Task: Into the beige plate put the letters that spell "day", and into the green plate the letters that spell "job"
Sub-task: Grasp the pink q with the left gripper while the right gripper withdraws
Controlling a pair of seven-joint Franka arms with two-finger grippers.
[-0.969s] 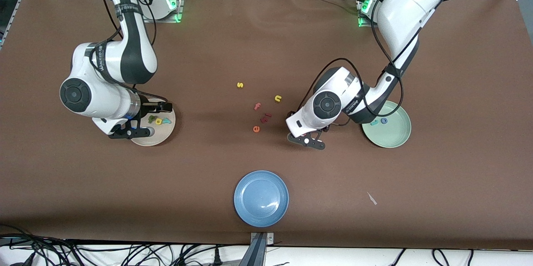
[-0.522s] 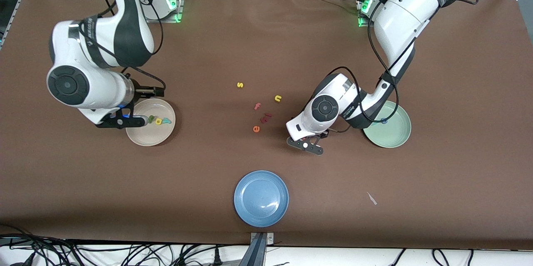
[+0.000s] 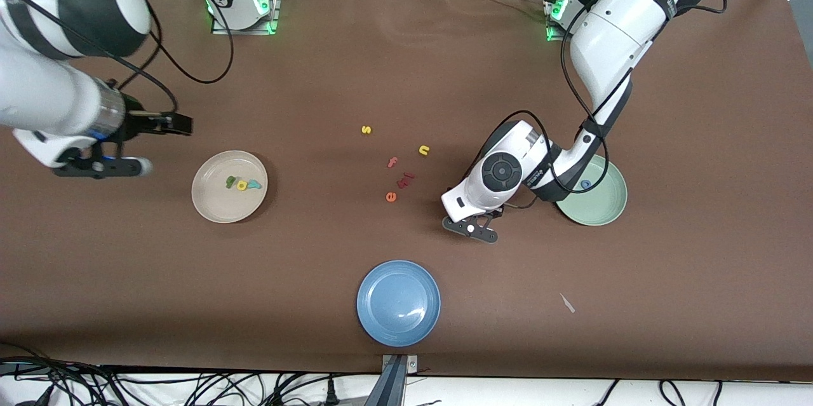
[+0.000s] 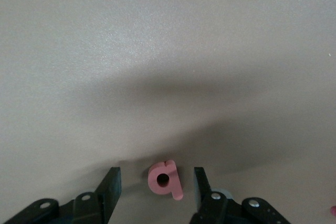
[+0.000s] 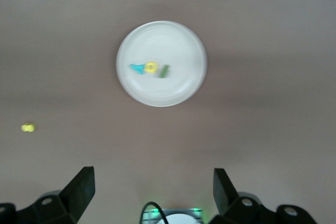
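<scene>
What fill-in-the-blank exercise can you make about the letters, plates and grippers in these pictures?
The beige plate holds ___ letters.
The left gripper, low at the table, has the salmon ___ between its open fingers.
The right gripper hangs ___ over the table beside the beige plate.
The plate nearest to the front camera is ___.
Missing words: three; b; open; blue.

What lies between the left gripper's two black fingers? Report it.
A salmon-pink foam "b" lies between the fingers of the left gripper, touching neither; the left wrist view shows it.
</scene>
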